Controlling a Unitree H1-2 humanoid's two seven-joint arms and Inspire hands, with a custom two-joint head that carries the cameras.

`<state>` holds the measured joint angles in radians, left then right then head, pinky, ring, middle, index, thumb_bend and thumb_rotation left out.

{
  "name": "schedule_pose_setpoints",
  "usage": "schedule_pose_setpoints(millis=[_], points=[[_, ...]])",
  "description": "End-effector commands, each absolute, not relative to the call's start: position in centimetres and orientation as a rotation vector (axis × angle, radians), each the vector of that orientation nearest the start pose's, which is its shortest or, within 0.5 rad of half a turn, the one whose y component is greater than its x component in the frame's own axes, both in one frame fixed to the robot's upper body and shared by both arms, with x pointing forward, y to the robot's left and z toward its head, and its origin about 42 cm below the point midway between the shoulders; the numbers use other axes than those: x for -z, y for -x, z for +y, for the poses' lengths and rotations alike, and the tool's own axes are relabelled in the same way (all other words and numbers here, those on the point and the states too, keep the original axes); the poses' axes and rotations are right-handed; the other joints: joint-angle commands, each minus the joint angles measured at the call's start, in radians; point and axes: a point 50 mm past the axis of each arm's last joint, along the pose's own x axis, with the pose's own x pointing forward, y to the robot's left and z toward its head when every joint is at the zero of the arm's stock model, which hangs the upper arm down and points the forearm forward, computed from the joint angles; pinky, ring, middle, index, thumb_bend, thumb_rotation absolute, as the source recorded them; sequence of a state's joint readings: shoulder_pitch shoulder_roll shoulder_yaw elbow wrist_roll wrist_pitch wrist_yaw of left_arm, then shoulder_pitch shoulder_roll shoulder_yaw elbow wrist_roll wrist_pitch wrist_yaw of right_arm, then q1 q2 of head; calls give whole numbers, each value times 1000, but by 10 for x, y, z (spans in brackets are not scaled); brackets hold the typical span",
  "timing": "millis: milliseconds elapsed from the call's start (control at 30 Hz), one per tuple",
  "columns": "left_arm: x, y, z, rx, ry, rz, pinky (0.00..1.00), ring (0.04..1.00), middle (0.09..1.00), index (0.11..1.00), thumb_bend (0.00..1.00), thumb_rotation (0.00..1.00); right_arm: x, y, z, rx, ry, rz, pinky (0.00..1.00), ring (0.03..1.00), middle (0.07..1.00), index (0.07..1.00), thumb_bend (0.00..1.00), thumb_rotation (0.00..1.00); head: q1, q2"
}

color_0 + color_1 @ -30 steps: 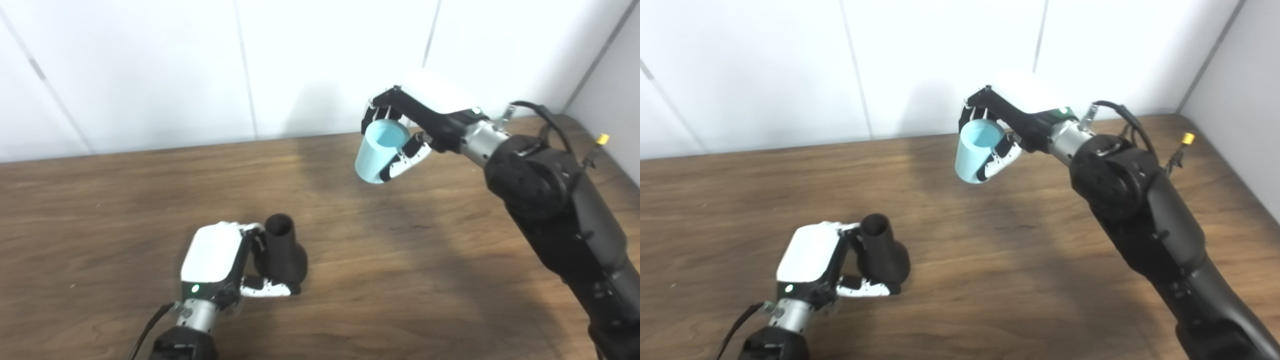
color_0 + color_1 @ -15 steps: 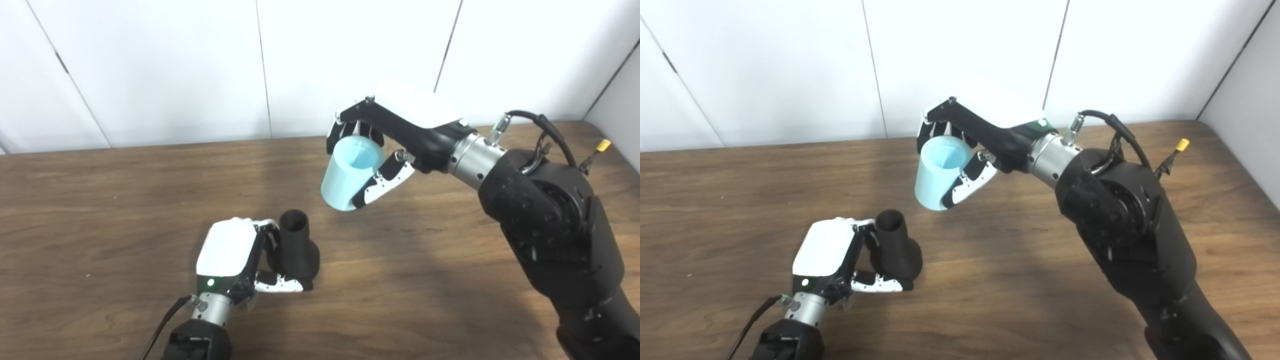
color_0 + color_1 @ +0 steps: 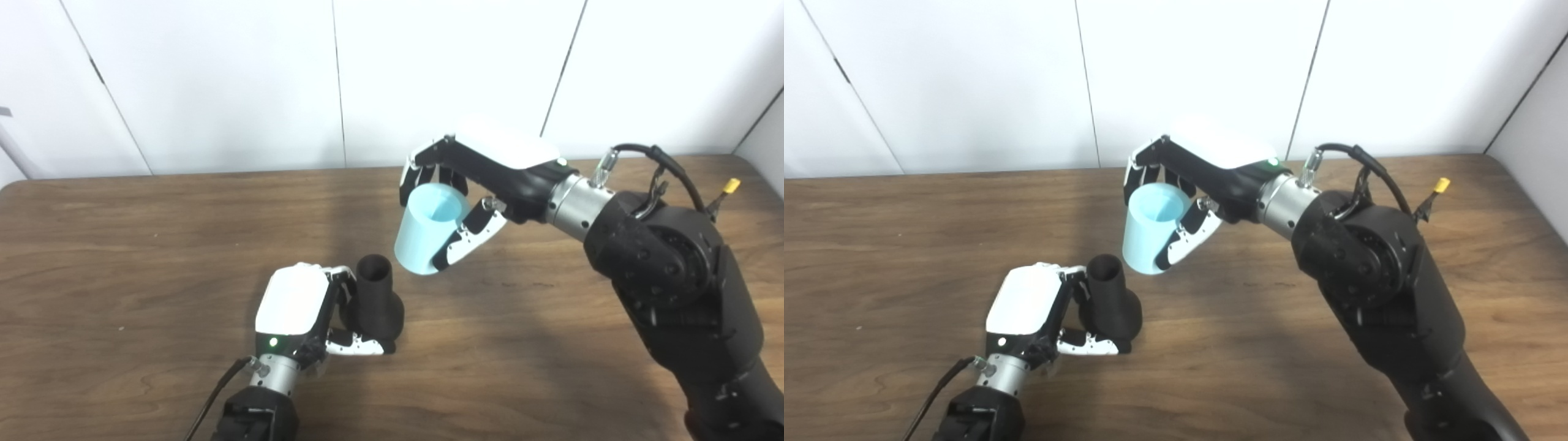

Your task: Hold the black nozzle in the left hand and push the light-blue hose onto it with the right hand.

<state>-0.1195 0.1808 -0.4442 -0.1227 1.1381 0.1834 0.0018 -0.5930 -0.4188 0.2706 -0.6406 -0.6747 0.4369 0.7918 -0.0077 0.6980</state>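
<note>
The black nozzle (image 3: 376, 300) is a matte, bottle-ish piece: fat rounded base, narrower round neck with an open mouth on top. It's standing upright on the wooden counter (image 3: 122, 257), long axis roughly vertical, mouth tipped slightly away from the camera. The left hand (image 3: 306, 309) is wrapped around its lower body, fingers (image 3: 343, 288) behind it and thumb across the front near the base.

The light-blue hose (image 3: 425, 236) is really a short, smooth, pale cyan tube, hollow, open end facing up toward the camera. Its long axis leans, with the lower end aimed down-left at the nozzle's mouth. The right hand (image 3: 478, 177) is clamped on it in the air, fingers over the far side, thumb along the near side.

Compared with a second ago, the hose has moved left a lot; its lower end now hangs just beside the nozzle's mouth, still not touching. The nozzle itself looks unmoved in the left hand, though the camera view has shifted too.
</note>
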Motion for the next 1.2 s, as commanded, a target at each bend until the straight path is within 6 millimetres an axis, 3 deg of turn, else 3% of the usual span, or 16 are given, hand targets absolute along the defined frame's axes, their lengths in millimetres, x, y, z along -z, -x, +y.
schedule_pose_setpoints(millis=[0, 367, 633, 700, 800, 867, 933, 967, 1167], points=[[-125, -286, 141, 279, -1306, -246, 717, 605, 487, 485, 525, 0, -379, -321, -180, -486, 1217, -530, 334, 376, 490, 540, 513, 0, 2, 1], [-126, -286, 140, 276, -1311, -250, 702, 600, 481, 487, 525, 0, -376, -330, -171, -477, 1219, -564, 349, 388, 491, 522, 517, 0, 3, 6], [-127, -286, 139, 278, -1318, -250, 708, 609, 491, 485, 524, 0, -386, -329, -171, -474, 1192, -589, 362, 384, 490, 541, 514, 0, 5, 7], [-127, -286, 139, 276, -1320, -252, 705, 609, 494, 484, 524, 0, -389, -329, -172, -462, 1201, -607, 426, 394, 487, 530, 516, 0, 5, 7], [-128, -286, 139, 280, -1320, -247, 706, 613, 500, 482, 524, 0, -394, -329, -173, -431, 1231, -646, 426, 390, 484, 533, 516, 0, 4, 8], [-128, -286, 139, 283, -1320, -244, 705, 615, 504, 480, 523, 0, -397, -328, -172, -415, 1231, -658, 498, 393, 478, 529, 518, 0, 1, 10], [-127, -285, 140, 284, -1318, -245, 705, 616, 505, 480, 523, 0, -398, -327, -171, -414, 1224, -663, 444, 388, 480, 527, 517, 0, 2, 11], [-128, -285, 140, 285, -1318, -245, 704, 614, 502, 481, 523, 0, -398, -327, -170, -422, 1216, -657, 521, 397, 478, 526, 518, 0, 2, 11], [-128, -284, 139, 282, -1314, -246, 707, 607, 490, 485, 524, 0, -394, -328, -168, -472, 1203, -614, 449, 405, 488, 530, 517, 0, 1, 15]])
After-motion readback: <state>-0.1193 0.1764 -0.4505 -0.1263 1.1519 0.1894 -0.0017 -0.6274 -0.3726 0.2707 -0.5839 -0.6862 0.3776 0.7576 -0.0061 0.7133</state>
